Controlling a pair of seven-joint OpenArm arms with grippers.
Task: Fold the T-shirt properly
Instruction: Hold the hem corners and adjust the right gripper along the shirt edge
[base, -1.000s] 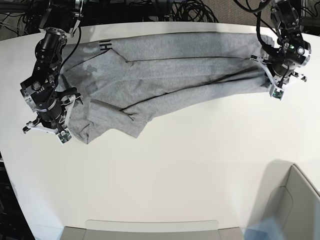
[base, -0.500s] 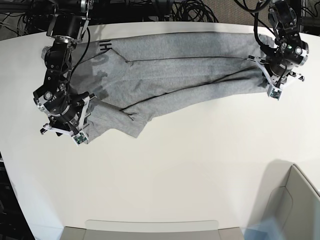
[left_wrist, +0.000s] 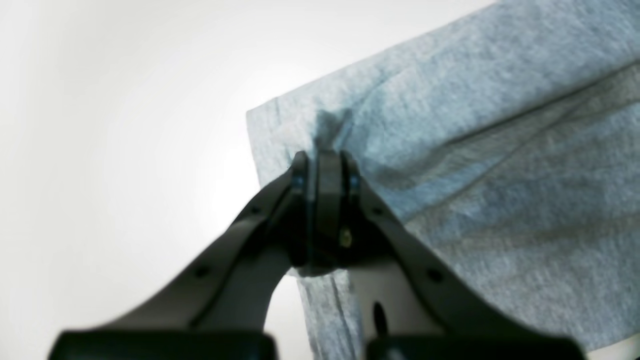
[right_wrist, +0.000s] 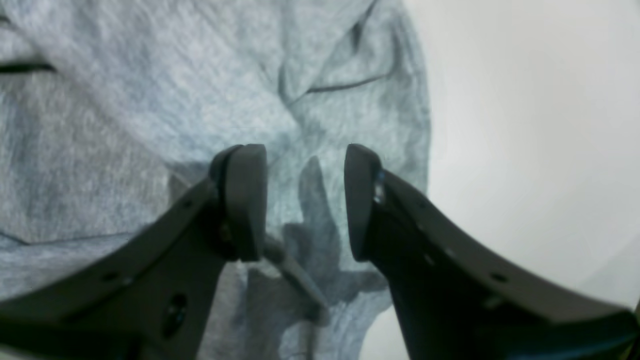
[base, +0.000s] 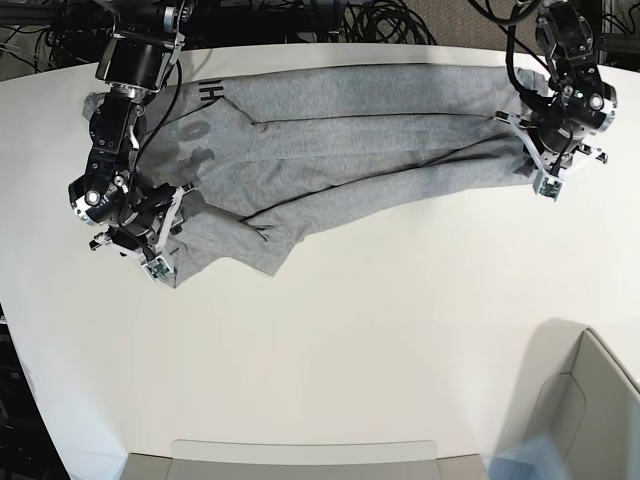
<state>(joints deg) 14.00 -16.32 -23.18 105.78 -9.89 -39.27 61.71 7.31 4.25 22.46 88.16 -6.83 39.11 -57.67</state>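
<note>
My left gripper (left_wrist: 322, 160) is clenched on a pinch of soft heather-grey knit at a squared corner of the T-shirt (base: 350, 140), while my right gripper (right_wrist: 302, 200) hangs released, its 2 dark fingers (right_wrist: 245, 200) spread apart just above creased fabric near a rounded edge. The T-shirt lies stretched and rumpled in long folds across the smooth white bench (base: 400, 350), black lettering showing at 1 end.

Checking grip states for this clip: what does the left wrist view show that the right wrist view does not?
Only the left wrist view: the left pincer shut on a corner of the T-shirt, fabric pinched between its tips. Only the right wrist view: the right pincer open above rumpled cloth, holding nothing. Both: grey heathered fabric lying on the white table.
</note>
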